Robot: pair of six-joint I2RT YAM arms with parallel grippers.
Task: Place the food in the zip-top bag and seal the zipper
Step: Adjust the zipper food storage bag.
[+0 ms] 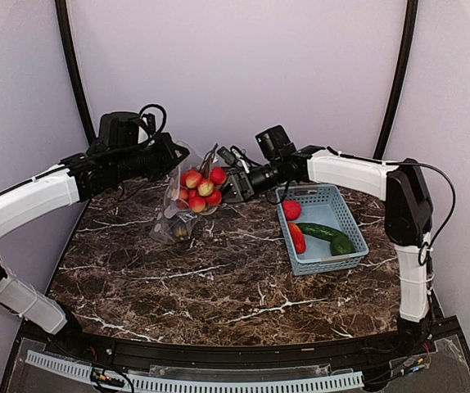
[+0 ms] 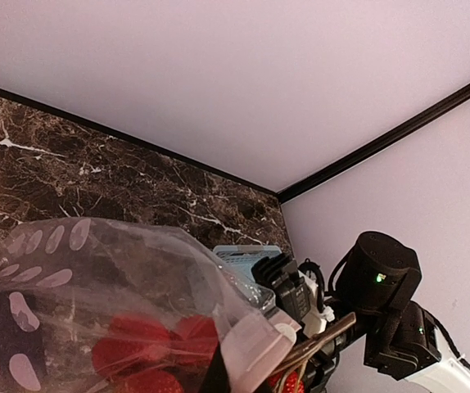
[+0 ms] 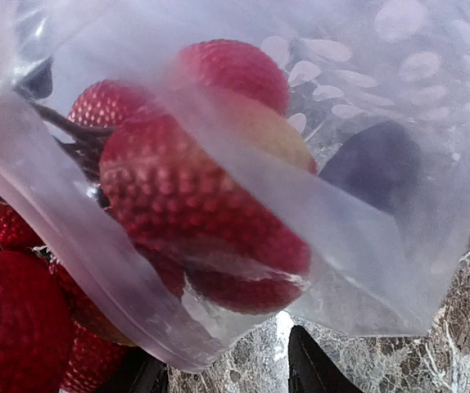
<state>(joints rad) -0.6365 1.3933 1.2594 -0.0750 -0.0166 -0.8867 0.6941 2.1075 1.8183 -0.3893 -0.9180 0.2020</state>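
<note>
Your left gripper (image 1: 172, 160) is clamping the zip-top bag (image 1: 169, 216) above the table (image 1: 219, 286), your right gripper (image 1: 228, 185) is half-open beside the berry cluster (image 1: 198, 190) at its mouth, and you are risking berries snagging there and spilling outside.

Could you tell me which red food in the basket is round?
The tomato in the basket's far-left corner; the other red piece, the pepper, is elongated.

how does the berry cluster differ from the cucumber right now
The berry cluster is red, many small round pieces; the cucumber is green, one long piece. The berry cluster hangs at the mouth of the zip-top bag; the cucumber lies in the blue basket. Both are produce.
</note>
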